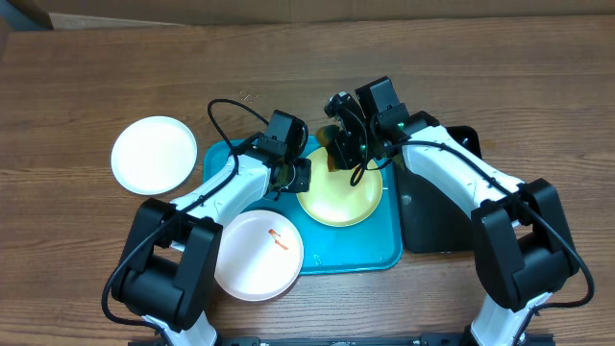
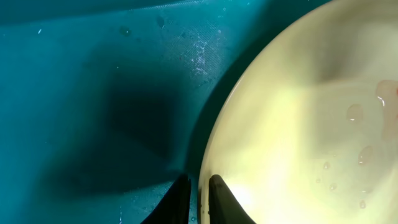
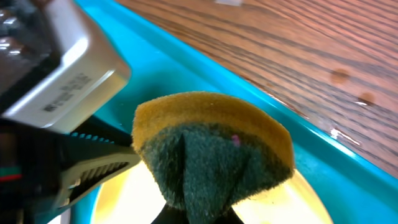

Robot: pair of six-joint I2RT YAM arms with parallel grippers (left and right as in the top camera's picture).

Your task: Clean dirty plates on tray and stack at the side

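Overhead: right hand (image 1: 339, 144), clamping sponge (image 3: 211, 149), hangs over far edge of yellow plate (image 1: 344, 200); left hand (image 1: 296, 175) pinches its left rim.

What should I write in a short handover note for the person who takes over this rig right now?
Left gripper: shut on the rim of the yellow plate, which lies on the turquoise tray.
Right gripper: shut on the sponge, over that plate's far edge.
White plate: on the table, left of the tray, looks clean.
Smeared white plate: overhangs the tray's front-left corner; orange smear uncleaned.
Done: nothing stacked yet.
Left: scrub the yellow plate, clean the smeared one, stack all three aside.
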